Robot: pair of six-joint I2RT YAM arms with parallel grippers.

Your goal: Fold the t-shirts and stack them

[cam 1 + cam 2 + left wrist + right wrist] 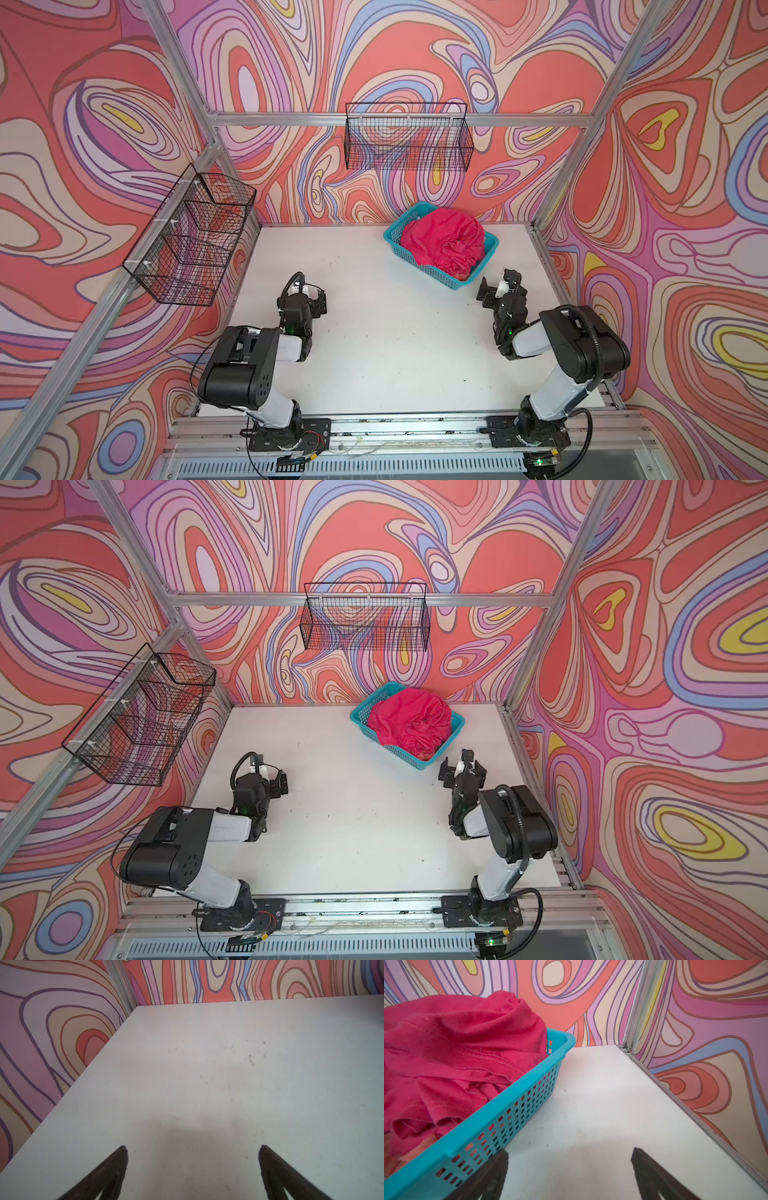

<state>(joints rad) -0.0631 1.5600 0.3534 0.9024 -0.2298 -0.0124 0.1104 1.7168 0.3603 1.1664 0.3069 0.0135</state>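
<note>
A crumpled magenta-pink t-shirt (442, 245) (409, 723) (456, 1053) fills the teal lattice basket (432, 271) (400, 752) (508, 1118) at the back right of the white table (374, 332). Beneath it, an orange-coral t-shirt (398, 1157) shows at the basket's near corner. My right gripper (496, 286) (461, 767) (570, 1152) is open and empty, just in front of that corner. One of its fingers is close beside the basket wall. My left gripper (318, 299) (280, 783) (193, 1149) hangs open and empty over bare table at the left.
A black wire basket (191, 241) hangs on the left wall and another (409, 137) on the back wall, both above the table. Aluminium frame posts stand at the back corners. The metal rail (415, 428) carrying both arm bases runs along the front edge.
</note>
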